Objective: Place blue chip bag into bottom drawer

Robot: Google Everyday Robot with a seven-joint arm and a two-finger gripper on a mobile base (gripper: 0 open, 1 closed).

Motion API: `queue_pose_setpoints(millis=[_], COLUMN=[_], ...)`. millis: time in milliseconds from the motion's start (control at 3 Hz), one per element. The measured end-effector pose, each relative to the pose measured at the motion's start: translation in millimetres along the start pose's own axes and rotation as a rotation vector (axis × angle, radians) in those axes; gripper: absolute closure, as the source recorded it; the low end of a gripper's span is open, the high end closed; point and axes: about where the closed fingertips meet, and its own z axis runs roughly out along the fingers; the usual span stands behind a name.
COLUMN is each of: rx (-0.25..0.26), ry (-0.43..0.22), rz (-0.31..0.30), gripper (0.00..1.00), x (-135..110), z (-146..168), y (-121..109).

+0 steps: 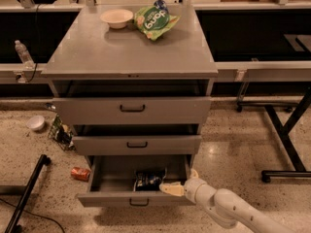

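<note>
The bottom drawer [108, 199] of the grey cabinet is pulled out. The dark blue chip bag [147, 179] lies crumpled inside it, near the middle front of the tray. My gripper [179, 181] sits at the drawer's front right corner, just right of the bag. It is open and holds nothing. One pale finger [168, 189] points left toward the bag along the drawer's front wall. The white arm runs off to the lower right.
The two upper drawers [132, 109] stick out slightly. A green snack bag [154, 19] and a cream bowl [116, 17] sit on the cabinet top. A red can [80, 174], a white cup [35, 123] and a black stand leg [26, 194] are on the floor at left.
</note>
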Motion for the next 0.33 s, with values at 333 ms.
queue_pose_setpoints(millis=[333], rx=[0.011], ry=[-0.005], rz=[0.009], gripper=[0.0], x=[2.4], z=[-10.4], y=[-6.3])
